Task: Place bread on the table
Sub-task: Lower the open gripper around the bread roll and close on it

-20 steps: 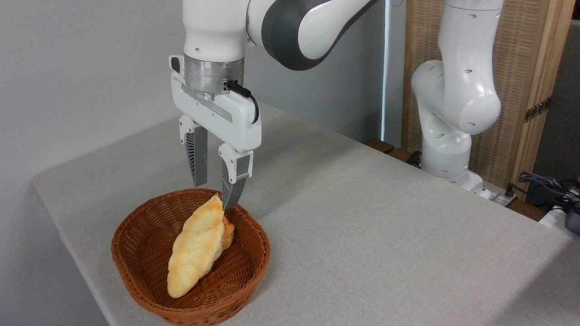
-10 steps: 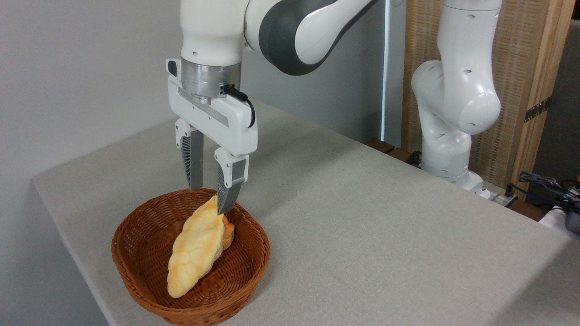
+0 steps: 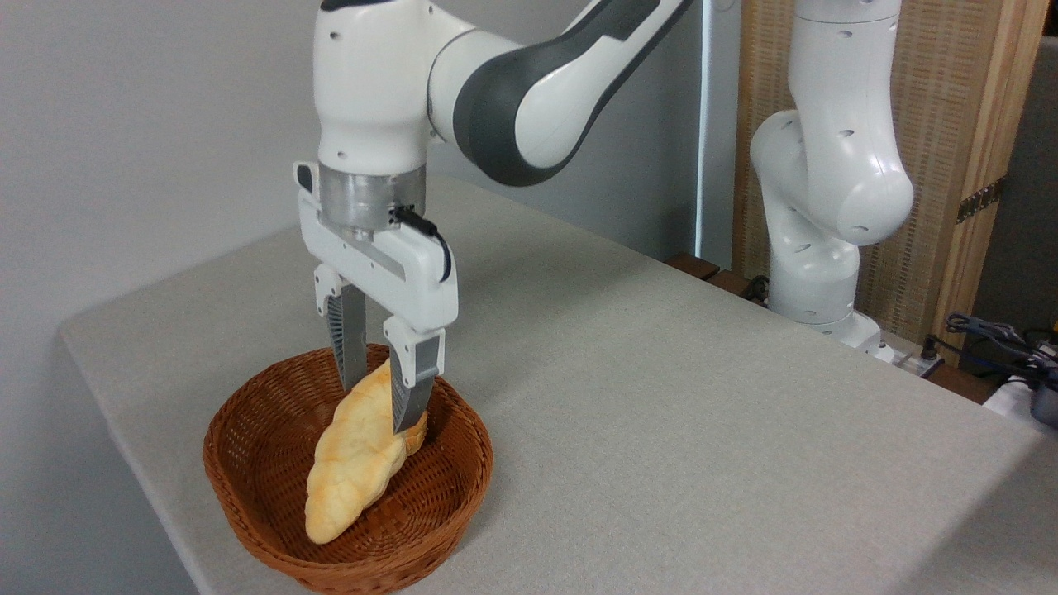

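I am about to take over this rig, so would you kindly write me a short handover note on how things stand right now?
End effector: open, fingers straddling the upper end of the bread, one on each side. No grasp yet.
Bread: lying tilted in the wicker basket near the table's front left corner, its upper end resting over a small orange-brown bun.
Table: nothing placed on it yet from the basket.
Done: approach over the loaf; descent still under way.
Left: close on the bread, lift it clear of the basket, set it down on the table, release.
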Controlling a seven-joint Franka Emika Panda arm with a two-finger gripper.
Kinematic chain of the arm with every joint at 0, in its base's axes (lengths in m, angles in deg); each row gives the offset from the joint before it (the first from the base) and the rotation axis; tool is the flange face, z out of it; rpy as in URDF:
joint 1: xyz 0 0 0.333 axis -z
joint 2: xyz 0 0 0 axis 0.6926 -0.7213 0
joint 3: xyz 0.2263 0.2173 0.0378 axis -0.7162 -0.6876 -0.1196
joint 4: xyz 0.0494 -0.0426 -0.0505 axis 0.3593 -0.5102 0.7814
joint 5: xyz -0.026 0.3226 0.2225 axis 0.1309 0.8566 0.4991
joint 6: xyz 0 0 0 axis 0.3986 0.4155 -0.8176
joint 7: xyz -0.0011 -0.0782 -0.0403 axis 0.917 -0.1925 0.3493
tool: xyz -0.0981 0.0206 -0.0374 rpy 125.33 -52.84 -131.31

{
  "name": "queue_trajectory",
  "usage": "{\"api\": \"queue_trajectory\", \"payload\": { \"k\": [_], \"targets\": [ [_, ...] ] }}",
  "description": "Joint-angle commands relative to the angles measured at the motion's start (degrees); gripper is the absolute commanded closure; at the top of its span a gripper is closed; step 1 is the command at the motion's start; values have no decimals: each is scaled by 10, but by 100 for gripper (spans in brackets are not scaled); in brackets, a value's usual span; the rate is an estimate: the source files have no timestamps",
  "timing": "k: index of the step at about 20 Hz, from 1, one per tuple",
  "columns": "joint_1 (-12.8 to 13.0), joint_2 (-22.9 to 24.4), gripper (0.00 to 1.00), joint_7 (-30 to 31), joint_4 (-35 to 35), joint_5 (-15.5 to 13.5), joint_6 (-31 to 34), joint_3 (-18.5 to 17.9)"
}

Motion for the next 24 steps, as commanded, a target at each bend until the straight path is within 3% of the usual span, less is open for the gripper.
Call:
{"api": "queue_trajectory", "payload": {
  "k": [1, 5, 6, 7, 8, 9, 24],
  "targets": [
    [1, -33, 0, 4, 10, 1, -37, -16],
    [1, -51, 1, 1, 10, 3, -63, -19],
    [1, -53, 9, 0, 10, 4, -63, -19],
    [1, -53, 39, -2, 10, 4, -64, -19],
    [1, -53, 61, -5, 10, 4, -64, -19],
    [1, -53, 72, -19, 9, 4, -64, -19],
    [1, -46, 72, -19, 19, -5, -63, -30]
  ]
}}
